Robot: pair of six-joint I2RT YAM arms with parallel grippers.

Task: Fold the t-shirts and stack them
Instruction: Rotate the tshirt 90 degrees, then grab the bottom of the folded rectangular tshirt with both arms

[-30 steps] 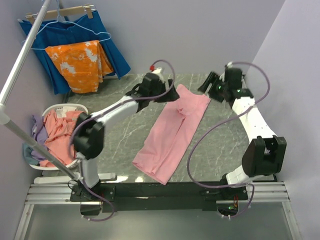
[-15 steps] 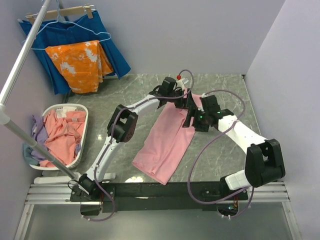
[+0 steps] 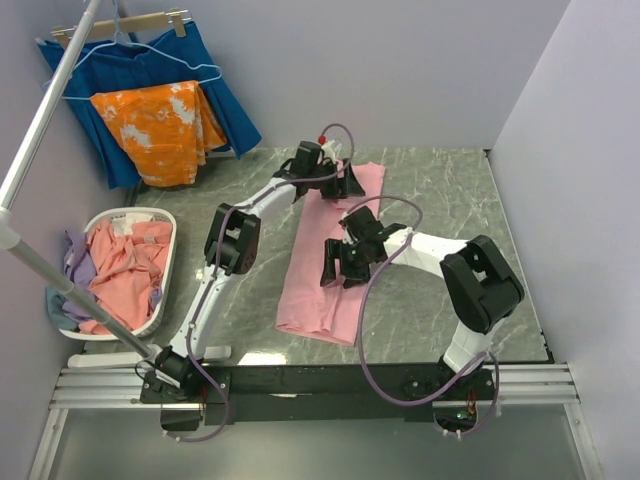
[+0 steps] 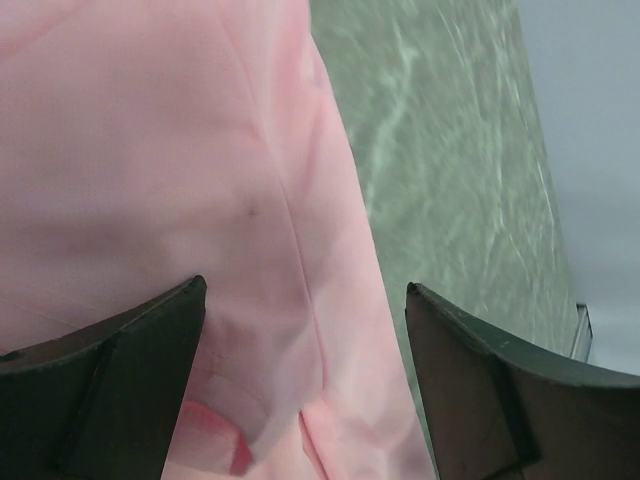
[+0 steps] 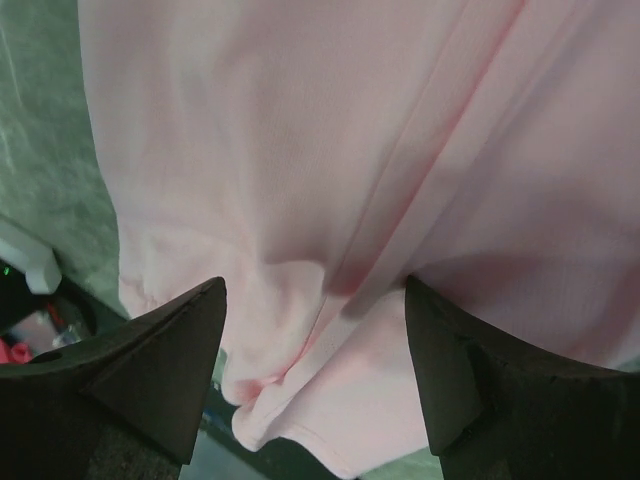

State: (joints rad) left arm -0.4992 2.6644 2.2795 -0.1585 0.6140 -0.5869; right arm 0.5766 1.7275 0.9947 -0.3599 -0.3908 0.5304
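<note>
Green-grey marbled stone, veined in white, makes the tabletop (image 3: 450,200), with plain lilac walls closing it in on 3 sides. On it the light pink t-shirt (image 3: 308,295) lies as a long narrow band, running from the far middle of the table down toward the near edge. Its cotton looks soft and matte. The right wrist view shows a raised lengthwise fold ridge and a rolled, doubled hem at its end (image 5: 270,400). The left wrist view shows a straight seam line and the shirt's long edge lying against the bare stone (image 4: 330,180).

The left gripper (image 3: 335,185) is at the far end of the shirt, its 2 black wedge-shaped fingers (image 4: 130,370) spread wide over the fabric with nothing between them. The right gripper (image 3: 340,265) is over the middle of the shirt, its jaws also wide apart and holding nothing (image 5: 312,290). Whether either one touches the cloth cannot be told.

At the left edge stands a white oval laundry basket (image 3: 100,215) with a crumpled salmon-pink t-shirt (image 3: 125,270) and a lilac t-shirt (image 3: 75,255) heaped in it. Behind it, in the far left corner, an orange cloth with white blotches (image 3: 160,125) hangs over a dark blue pleated cloth (image 3: 225,100), below a wooden hanger (image 3: 120,25). A grey metal pole (image 3: 50,100) slants across that side.
</note>
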